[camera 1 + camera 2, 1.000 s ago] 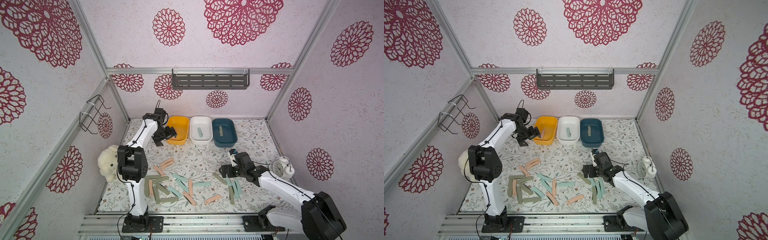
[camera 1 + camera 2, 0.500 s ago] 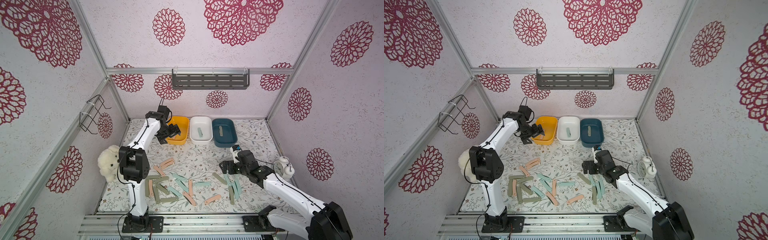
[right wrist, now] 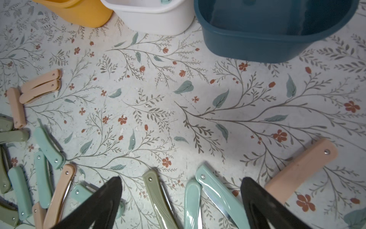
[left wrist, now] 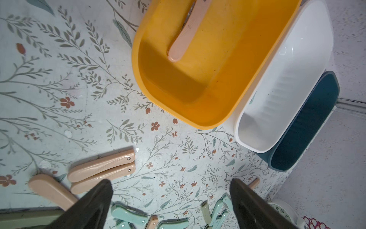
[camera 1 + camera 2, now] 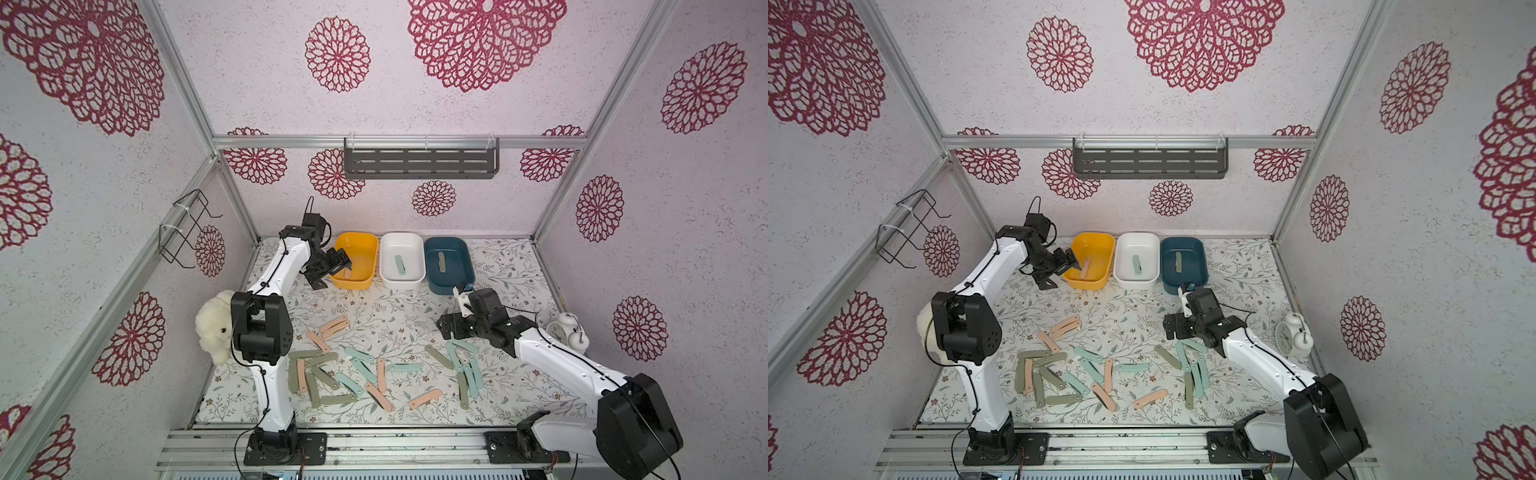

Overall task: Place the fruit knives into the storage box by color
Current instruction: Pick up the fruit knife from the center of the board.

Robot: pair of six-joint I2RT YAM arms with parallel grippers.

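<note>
3 rounded plastic tubs (image 5: 402, 283) stand side by side, the yellow tub (image 5: 353, 284) holding 1 peach-pink fruit knife (image 4: 188, 33). Left gripper (image 5: 332, 273), jaws apart and empty, hangs at that tub's outer rim. Right gripper (image 5: 444, 328), likewise spread, hovers well apart from it beside scattered flat fruit knives (image 5: 365, 374), bare floral mat (image 5: 395, 311) between.

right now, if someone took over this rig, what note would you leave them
Left gripper: fingers open, empty, by the yellow bin.
Right gripper: fingers open, empty, low over the mat near the knives on its side.
Done: one pink knife in the yellow bin, one mint knife in the white bin, one olive knife in the blue bin.
Left: the loose knives on the mat, all three colours mixed, some overlapping.
</note>
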